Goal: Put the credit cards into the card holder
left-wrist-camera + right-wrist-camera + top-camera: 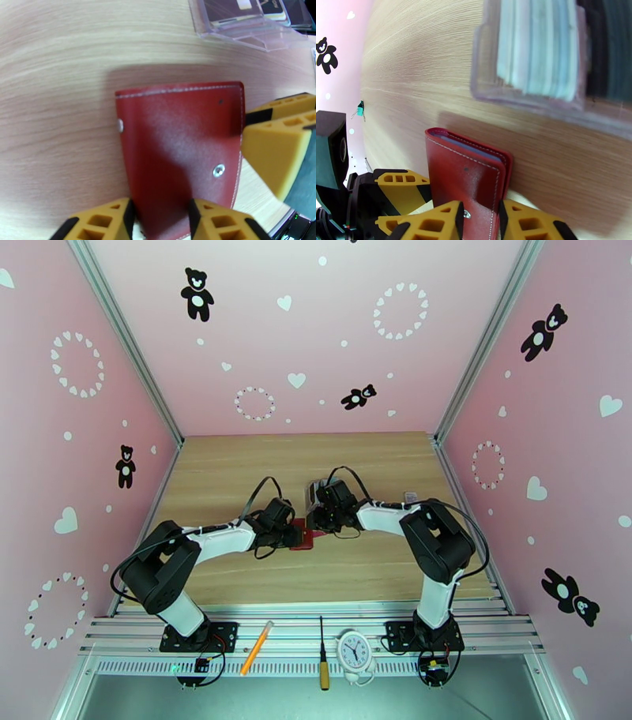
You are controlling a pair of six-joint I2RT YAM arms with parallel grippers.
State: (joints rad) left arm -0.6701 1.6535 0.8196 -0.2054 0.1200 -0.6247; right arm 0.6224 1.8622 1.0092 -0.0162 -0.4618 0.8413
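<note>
Wooden bench (237, 469) in a booth of pink bear-print walls (316, 335), pencil (257, 648), screwdriver (322, 658), clock (354, 652) nearest, red card holder (177, 134) mid-bench, right fingers (438, 221) clamped on it, left fingers (221, 225) straddling it, grip unclear, credit cards (237, 8) in clear stand (245, 27) beyond.

In the top view the card holder (303, 538) is at the middle of the table (237, 469), the left gripper (291, 535) at its left, the right gripper (317, 524) at its right and the slotted stand (314, 492) just behind, while a pencil (257, 648), a screwdriver (322, 658) and a clock (354, 650) lie left to right along the rail (490, 627) at the bottom.
</note>
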